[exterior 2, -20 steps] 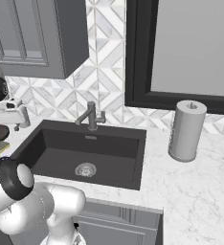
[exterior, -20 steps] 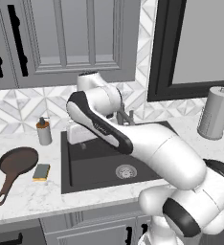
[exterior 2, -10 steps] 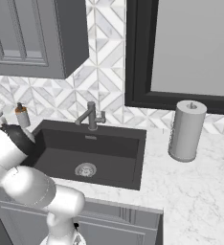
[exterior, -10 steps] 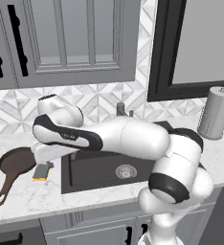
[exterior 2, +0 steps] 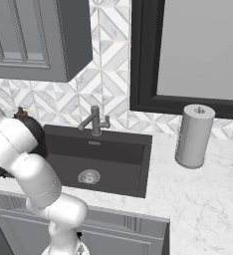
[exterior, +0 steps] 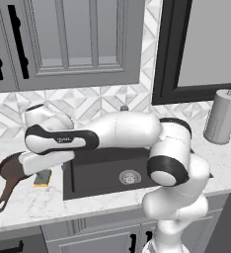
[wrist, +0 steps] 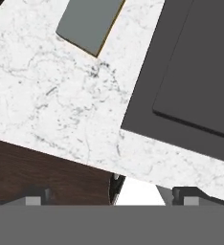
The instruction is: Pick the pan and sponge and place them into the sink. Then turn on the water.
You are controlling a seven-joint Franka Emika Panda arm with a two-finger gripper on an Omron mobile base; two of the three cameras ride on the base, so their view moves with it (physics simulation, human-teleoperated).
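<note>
The arm had swung left from above the sink [exterior: 102, 173] toward the sponge [exterior: 42, 178] and pan [exterior: 11, 170] (neither lifted yet); fingers' state couldn't be told.

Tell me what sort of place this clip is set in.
A kitchen, rendered: a dark sink with a faucet set in a marble counter, grey cabinets above, and a pan beside the sink.
</note>
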